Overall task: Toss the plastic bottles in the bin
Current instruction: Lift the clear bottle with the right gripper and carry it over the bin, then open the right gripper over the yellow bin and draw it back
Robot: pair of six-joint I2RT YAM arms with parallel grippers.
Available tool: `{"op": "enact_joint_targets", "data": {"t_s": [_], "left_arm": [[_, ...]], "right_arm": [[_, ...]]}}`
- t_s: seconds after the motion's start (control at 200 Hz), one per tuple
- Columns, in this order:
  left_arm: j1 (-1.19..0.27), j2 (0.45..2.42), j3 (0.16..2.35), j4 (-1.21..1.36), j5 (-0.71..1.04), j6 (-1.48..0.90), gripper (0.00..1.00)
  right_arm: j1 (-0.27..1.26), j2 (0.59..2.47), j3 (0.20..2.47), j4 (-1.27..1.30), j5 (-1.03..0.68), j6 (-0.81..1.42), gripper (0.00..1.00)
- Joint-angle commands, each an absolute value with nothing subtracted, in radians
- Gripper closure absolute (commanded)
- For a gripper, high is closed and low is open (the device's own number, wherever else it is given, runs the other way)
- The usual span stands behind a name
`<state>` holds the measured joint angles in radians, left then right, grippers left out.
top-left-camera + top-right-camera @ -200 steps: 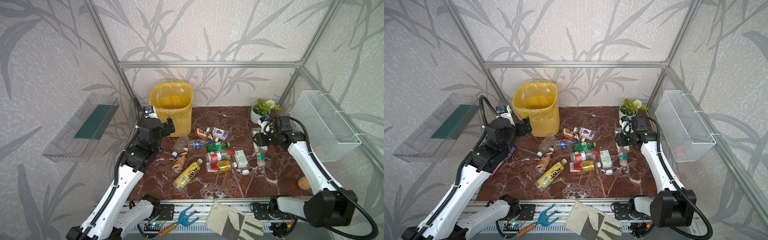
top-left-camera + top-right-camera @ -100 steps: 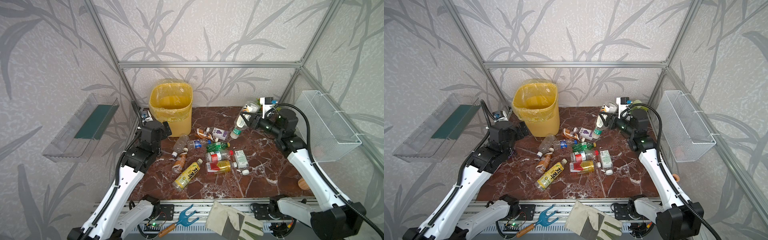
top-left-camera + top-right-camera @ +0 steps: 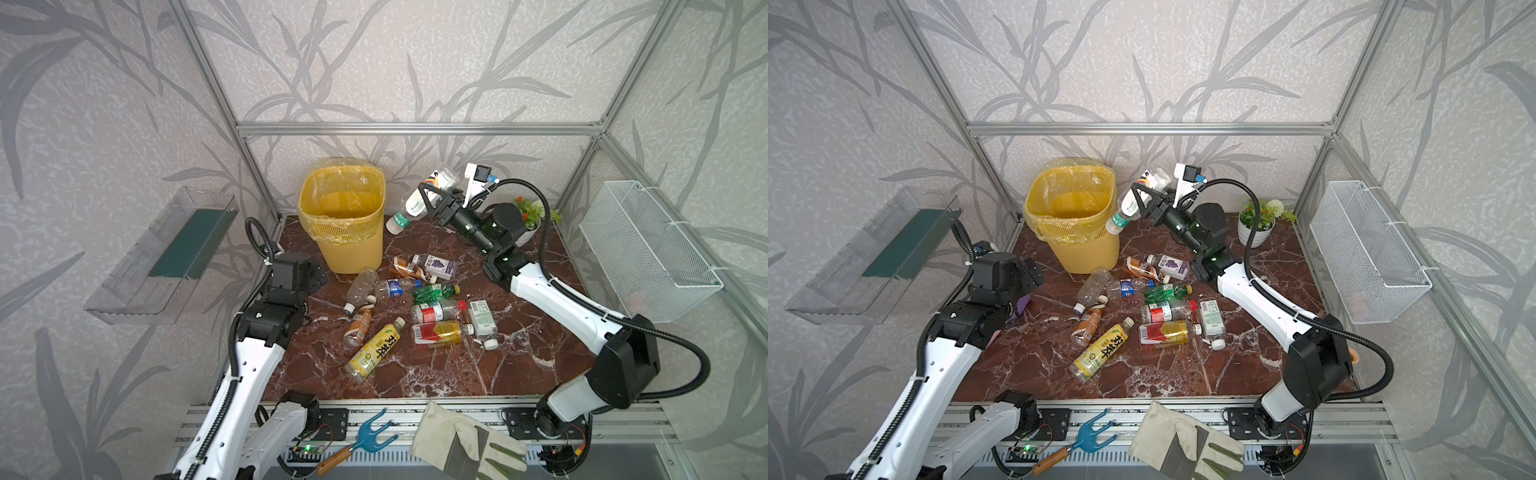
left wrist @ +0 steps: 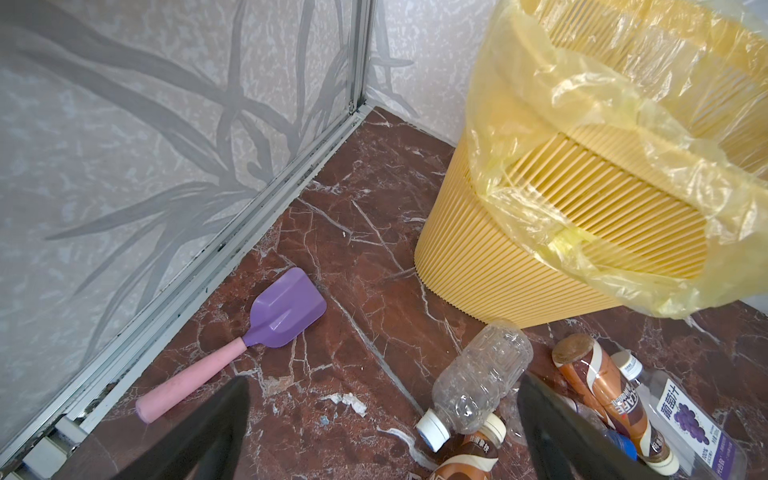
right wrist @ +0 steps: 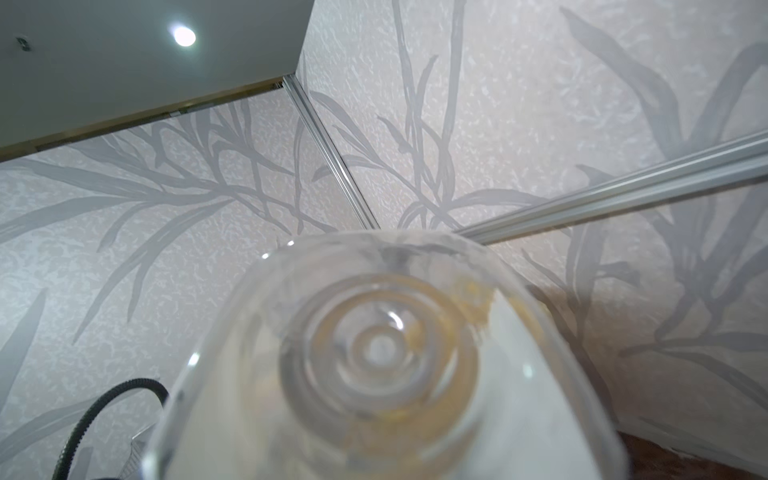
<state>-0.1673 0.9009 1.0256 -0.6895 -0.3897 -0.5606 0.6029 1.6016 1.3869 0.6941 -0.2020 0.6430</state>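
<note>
Right hand [image 3: 429, 201] is up off the counter [image 3: 519, 365], clamped around the middle of a clear bottle with a white and green label [image 3: 410, 209]. The bottle is tilted, cap end down and ahead of the hand, close by the rim of the yellow bin [image 3: 347, 249]; both top views agree [image 3: 1126, 207]. From the wrist, its clear base [image 5: 380, 353] fills the view. Left hand [image 3: 316, 276] hovers well above the counter, fingers spread wide and holding nothing, with the bin right in front of it. An unlabelled clear bottle [image 4: 482, 374] shows between its fingertips, a purple spatula [image 4: 286, 311] lies off to one side, and the other bottles [image 3: 436, 311] lie scattered across the counter.
</note>
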Motion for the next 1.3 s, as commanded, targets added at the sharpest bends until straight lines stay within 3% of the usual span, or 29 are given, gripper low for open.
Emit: {"op": "enact_joint_targets", "data": {"t_s": [0.0,0.09,0.165,0.255,0.285,0.325,0.57,0.655,0.79,0.9,1.045,1.299], "left_arm": [[-0.158,0.878,1.02,-0.726,-0.388,-0.578,0.01],[-0.156,0.872,1.016,-0.724,-0.385,-0.581,0.01],[-0.154,0.871,1.017,-0.723,-0.383,-0.581,0.01],[-0.153,0.864,1.028,-0.734,-0.366,-0.569,0.01],[-0.151,0.86,1.03,-0.74,-0.365,-0.566,0.01],[-0.15,0.855,1.029,-0.747,-0.37,-0.566,0.01],[-0.15,0.836,1.023,-0.743,-0.36,-0.561,0.01],[-0.149,0.836,1.031,-0.742,-0.35,-0.564,0.01],[-0.149,0.819,1.022,-0.738,-0.35,-0.56,0.01],[-0.151,0.798,0.995,-0.708,-0.303,-0.536,0.01],[-0.153,0.793,0.97,-0.722,-0.256,-0.548,0.01],[-0.255,0.793,0.93,-0.739,-0.26,-0.581,0.01]], "right_arm": [[0.627,1.698,1.497,0.875,-0.074,0.644,0.47],[0.646,1.877,1.701,0.834,-0.053,0.663,0.46],[0.661,2.048,2.008,0.563,-0.124,0.576,0.42],[0.65,2.216,2.341,0.182,-0.142,0.549,0.17],[0.649,2.239,2.39,0.155,-0.14,0.543,0.07],[0.649,2.249,2.421,0.136,-0.124,0.525,0.0],[0.639,2.407,2.913,-0.212,-0.133,0.401,0.01],[0.634,2.398,2.981,-0.286,-0.127,0.367,0.01],[0.635,2.255,2.825,-0.262,-0.157,0.294,0.01],[0.636,2.053,2.481,-0.152,-0.162,0.234,0.01],[0.632,1.728,1.858,0.219,-0.097,0.204,0.01],[0.618,1.397,1.365,0.312,-0.038,0.129,0.01]]}}
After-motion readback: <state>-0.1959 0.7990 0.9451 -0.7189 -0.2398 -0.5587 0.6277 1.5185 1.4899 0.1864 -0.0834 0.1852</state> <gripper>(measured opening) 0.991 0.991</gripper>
